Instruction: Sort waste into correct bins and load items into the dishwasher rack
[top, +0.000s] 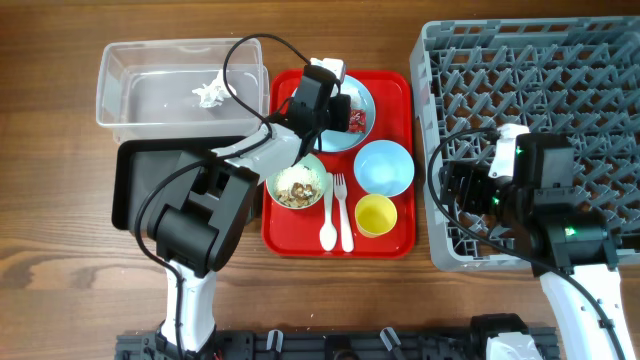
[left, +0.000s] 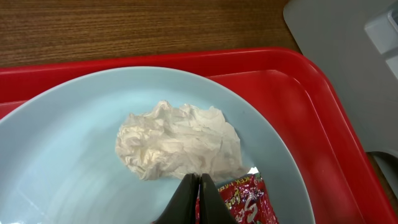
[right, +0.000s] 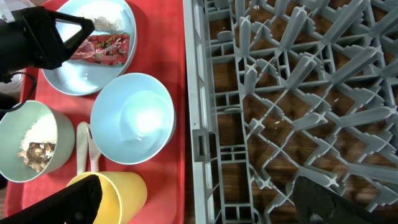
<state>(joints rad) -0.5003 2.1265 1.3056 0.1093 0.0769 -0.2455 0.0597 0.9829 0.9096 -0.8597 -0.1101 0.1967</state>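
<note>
Meanwhile, the left pincer (left: 199, 179), tips pressed together, sits just beside the wrapper (left: 245, 202) on the pale blue plate (left: 62, 155): light, crinkly, slippery film, likely best pinched at a raised fold.

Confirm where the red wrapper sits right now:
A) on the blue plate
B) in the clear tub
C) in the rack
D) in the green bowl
A: the wrapper lies on the blue plate, right beside a crumpled white tissue.
</note>
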